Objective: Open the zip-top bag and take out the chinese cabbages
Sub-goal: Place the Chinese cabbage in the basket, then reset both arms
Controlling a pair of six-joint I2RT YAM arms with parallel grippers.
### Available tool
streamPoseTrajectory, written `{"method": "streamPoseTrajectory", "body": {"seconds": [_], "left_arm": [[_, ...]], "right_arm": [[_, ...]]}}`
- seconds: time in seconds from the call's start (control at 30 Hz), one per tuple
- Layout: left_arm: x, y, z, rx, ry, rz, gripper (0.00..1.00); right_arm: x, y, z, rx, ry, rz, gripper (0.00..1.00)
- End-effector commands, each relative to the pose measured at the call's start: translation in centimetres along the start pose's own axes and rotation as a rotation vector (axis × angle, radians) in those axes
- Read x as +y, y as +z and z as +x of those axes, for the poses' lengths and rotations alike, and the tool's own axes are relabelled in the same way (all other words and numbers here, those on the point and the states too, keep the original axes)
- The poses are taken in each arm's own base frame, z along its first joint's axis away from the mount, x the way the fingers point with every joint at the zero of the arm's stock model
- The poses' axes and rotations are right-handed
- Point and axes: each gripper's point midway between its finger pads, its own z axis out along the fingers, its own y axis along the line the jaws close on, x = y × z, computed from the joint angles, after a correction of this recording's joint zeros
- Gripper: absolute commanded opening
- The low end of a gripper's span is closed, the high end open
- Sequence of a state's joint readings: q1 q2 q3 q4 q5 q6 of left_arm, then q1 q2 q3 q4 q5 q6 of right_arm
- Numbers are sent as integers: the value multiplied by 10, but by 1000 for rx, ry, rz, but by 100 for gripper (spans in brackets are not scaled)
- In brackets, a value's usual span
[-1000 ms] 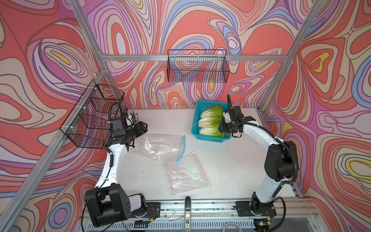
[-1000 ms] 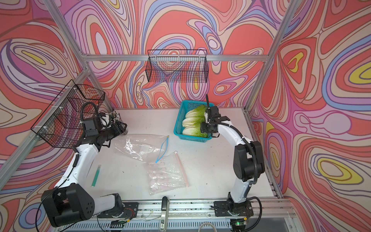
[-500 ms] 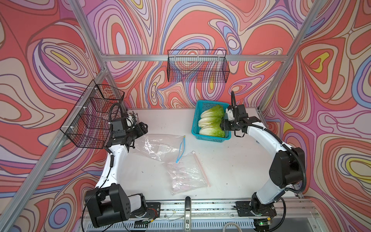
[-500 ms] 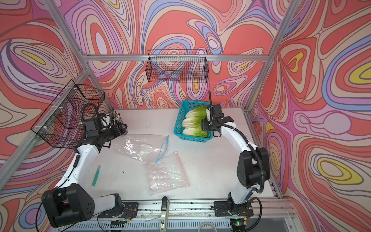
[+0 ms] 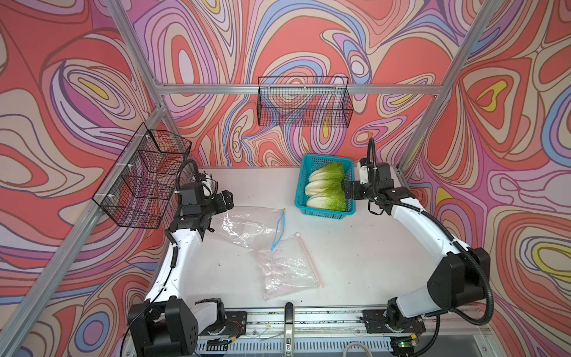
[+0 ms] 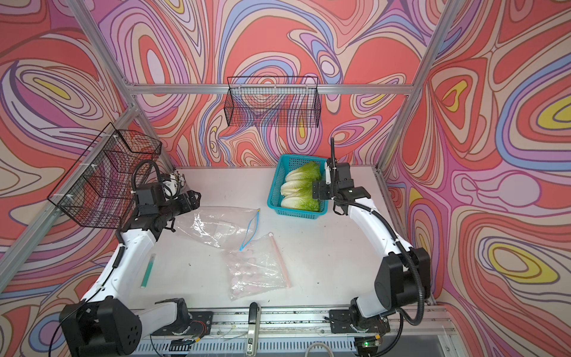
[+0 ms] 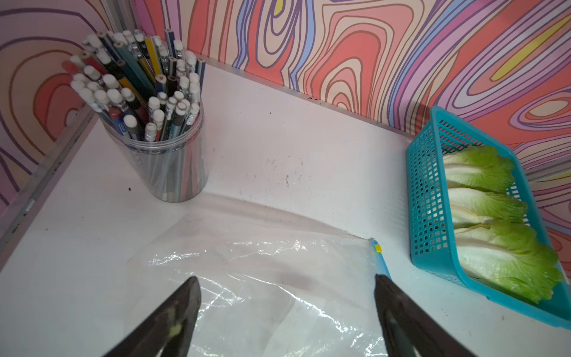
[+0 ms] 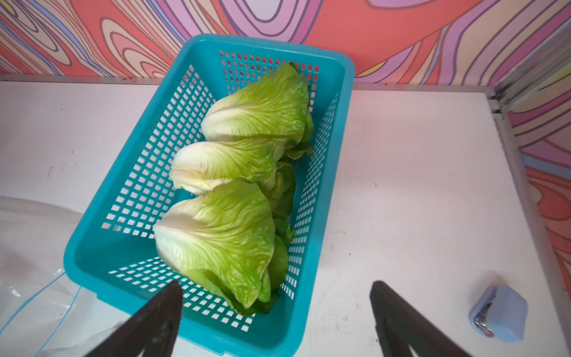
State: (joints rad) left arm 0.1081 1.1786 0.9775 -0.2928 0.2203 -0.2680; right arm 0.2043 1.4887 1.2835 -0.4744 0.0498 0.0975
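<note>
Three cabbages (image 5: 327,191) (image 6: 301,190) (image 8: 234,185) are seen side by side in a teal basket (image 5: 324,213) (image 6: 296,213) (image 8: 89,262) at the back of the bench (image 5: 355,247), out of the bag (image 5: 244,222) (image 6: 213,225). Their white bases are turned toward the left arm's side and their green leaf tips toward the right hand (image 5: 349,194) (image 6: 318,189).

The right hand is held just beside the basket's right wall, level with the nearest cabbage. In the right wrist view it (image 8: 273,289) is spread wide and released, with nothing gripped. One finger is placed over the basket's near end and the other over bare bench. Contact with the basket cannot be told.

The left hand (image 5: 227,201) (image 6: 193,197) is kept well apart from the cabbages, at the far edge of the clear bag. In the left wrist view its fingers (image 7: 185,303) are spread above the flat plastic (image 7: 262,262), released, with nothing pinched. The bag's blue zip strip (image 5: 279,228) is pointed toward the basket.

A second bag (image 5: 287,269) (image 6: 256,265) with a pink strip is laid nearer the front edge. A cup of pencils (image 7: 163,160) is noted in the back corner.
</note>
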Motion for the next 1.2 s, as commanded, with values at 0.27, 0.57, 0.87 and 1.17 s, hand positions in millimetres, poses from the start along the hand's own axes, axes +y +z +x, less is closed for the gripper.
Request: {"method": "streamPoseTrajectory", "body": {"seconds": [0.27,0.57,0.87,1.17], "left_arm": [[23,-28,-19,-151,163,-297,100],[34,-45,-36,-384,214,-489,100],[19,-7,-4,-388,422,-486,100],[10,17,37,-384,506,-337,100]], "right_arm": [[-45,-23,-17,-248,-12,210,98],[-58,-32,2,-418,18,258,98],[-65,-34,33,-541,-36,285,98],[-64,-11,74,-548,-33,249,98]]}}
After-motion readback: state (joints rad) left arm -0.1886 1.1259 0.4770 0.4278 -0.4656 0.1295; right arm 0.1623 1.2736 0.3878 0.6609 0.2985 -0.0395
